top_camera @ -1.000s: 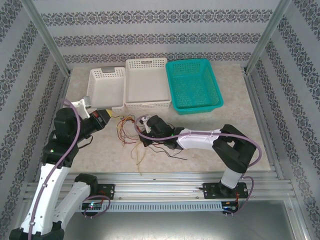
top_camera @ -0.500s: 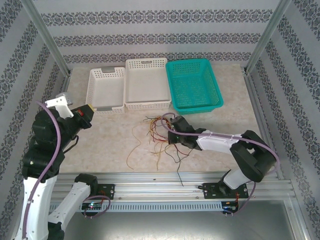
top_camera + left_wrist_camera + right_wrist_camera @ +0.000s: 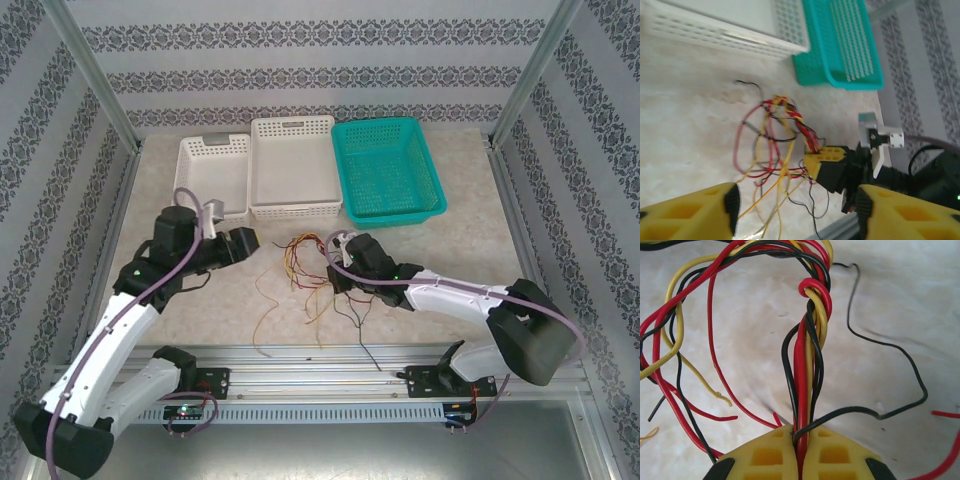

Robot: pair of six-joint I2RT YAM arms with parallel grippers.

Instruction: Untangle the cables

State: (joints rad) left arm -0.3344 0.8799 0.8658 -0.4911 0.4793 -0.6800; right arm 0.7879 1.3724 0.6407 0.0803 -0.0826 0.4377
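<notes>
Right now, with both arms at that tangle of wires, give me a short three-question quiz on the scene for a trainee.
1. True or false: the right gripper is shut on a twisted bundle of thin red, yellow and black cables.
2. The plastic mesh basket farthest right in the top view is: A. white B. teal C. yellow.
3. Fill in: the left gripper faces the tangle with its jaws ____.
Key: 1 true; 2 B; 3 open.
</notes>
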